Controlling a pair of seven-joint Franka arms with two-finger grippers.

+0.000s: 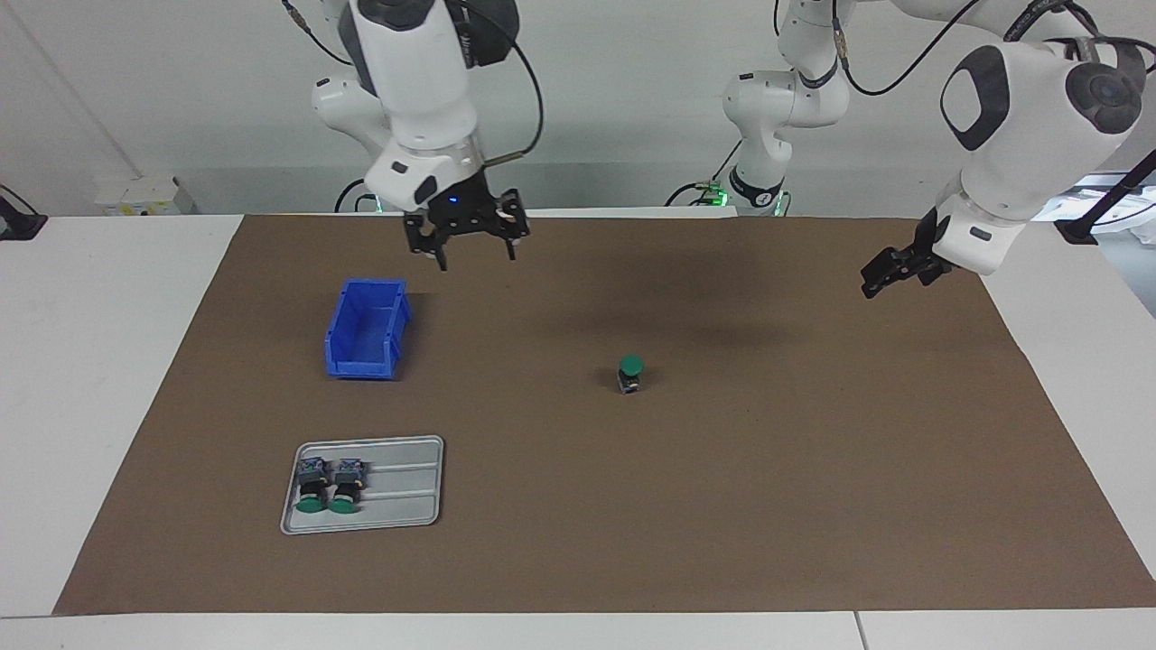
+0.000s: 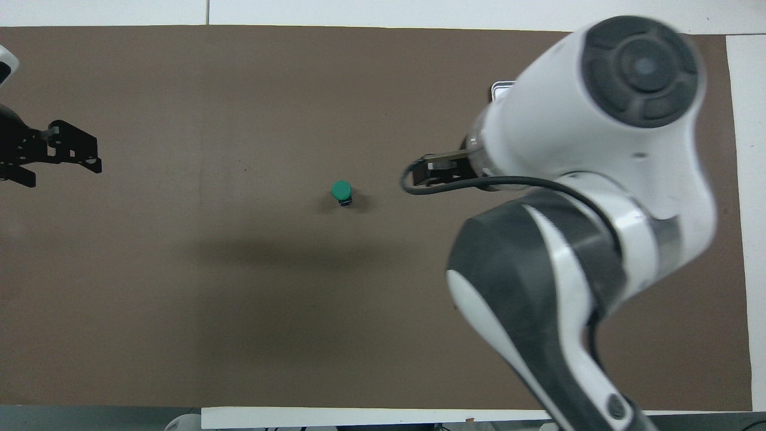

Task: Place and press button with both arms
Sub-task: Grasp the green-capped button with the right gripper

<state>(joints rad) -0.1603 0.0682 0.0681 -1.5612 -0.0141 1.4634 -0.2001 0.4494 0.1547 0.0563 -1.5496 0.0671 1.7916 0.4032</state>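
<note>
The button (image 1: 631, 373) stands upright on the brown mat (image 1: 722, 506), green cap up, mid-counter and untouched — nothing near it. The right claw (image 1: 468, 246) hangs high over the mat beside the blue bin (image 1: 366, 329), around the middle of the mat's depth, fingers spread and empty. From above, the right arm's bulk hides the bin and most of the tray. The left claw (image 1: 890, 273) hovers over the mat at its own arm's end of the counter, well apart from the button — released, holding nothing. On the grey tray (image 1: 406, 487), farther from the robots than the bin, two spare buttons (image 1: 330, 485) lie side by side.
</note>
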